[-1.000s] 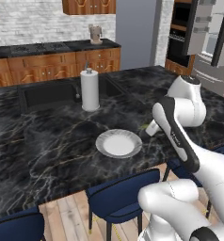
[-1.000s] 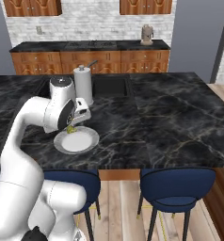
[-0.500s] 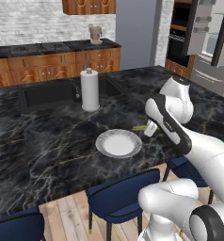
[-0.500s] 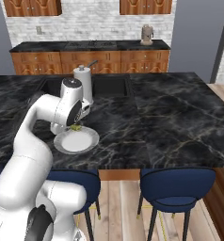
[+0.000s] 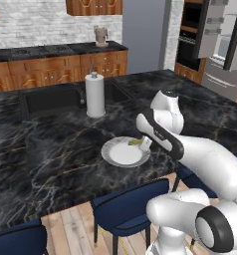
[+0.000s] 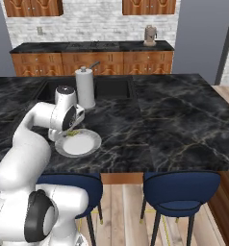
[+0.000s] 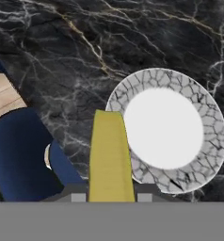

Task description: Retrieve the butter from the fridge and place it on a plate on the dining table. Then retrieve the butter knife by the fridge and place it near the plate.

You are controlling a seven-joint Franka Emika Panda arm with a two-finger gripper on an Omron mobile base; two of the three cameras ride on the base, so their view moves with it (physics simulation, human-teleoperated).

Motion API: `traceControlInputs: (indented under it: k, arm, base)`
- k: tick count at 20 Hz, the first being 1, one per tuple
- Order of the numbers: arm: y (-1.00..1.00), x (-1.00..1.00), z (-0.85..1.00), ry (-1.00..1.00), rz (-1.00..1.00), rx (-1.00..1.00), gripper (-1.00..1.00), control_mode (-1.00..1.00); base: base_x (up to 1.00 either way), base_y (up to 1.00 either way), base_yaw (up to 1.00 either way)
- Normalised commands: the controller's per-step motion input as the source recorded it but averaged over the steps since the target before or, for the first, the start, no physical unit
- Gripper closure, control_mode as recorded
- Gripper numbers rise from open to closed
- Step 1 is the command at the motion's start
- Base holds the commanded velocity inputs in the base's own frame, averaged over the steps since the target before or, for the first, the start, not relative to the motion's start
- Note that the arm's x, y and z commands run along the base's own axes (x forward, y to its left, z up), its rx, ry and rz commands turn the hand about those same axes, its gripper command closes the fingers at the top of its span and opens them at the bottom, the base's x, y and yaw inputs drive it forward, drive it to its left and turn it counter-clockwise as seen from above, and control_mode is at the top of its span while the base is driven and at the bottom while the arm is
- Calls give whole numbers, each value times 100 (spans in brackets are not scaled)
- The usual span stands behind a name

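- The round, shallow white plate with a crackled grey rim lies flat on the black, white-veined marble top of the dining table, near the table's front edge; its white centre is bare.
- The two-finger gripper on the white arm hangs over the plate's edge, on the side nearest the arm.
- Its fingers are clamped on the thin yellow-olive stick of butter, which sticks out straight ahead from between them in the hand view.
- In that view the butter's far end overlaps the plate's patterned rim; whether it touches the plate cannot be told.
- In the left base view the butter shows as a small olive sliver at the plate's right rim, just beside the gripper.
- In the right base view the butter sits at the plate's far left rim, under the hand.
- A white paper towel roll on an upright holder stands well behind the plate, next to a dark sunken sink in the table top.
- Blue upholstered stools are tucked under the table's front edge.
- The tall light-grey fridge stands at the far right of the left base view with its doors swung open.
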Motion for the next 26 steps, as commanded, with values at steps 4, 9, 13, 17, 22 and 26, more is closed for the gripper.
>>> traceControlInputs:
  k: [4, 9, 13, 17, 22, 26]
  arm:
    - [2, 1, -27, -5, 0, 0, 100, -100]
    - [0, 40, -15, -4, 0, 0, 100, -100]
    - [2, 48, -5, -1, 0, 0, 100, -100]
    - [24, 42, -22, 0, 0, 0, 100, -100]
    - [14, 25, -26, 0, 0, 0, 100, -100]
    - [0, 34, -43, 0, 0, 0, 100, -100]
  base:
    - [0, 0, 0]
    - [0, 0, 0]
    - [0, 0, 0]
    - [0, 0, 0]
    - [0, 0, 0]
    - [0, 0, 0]
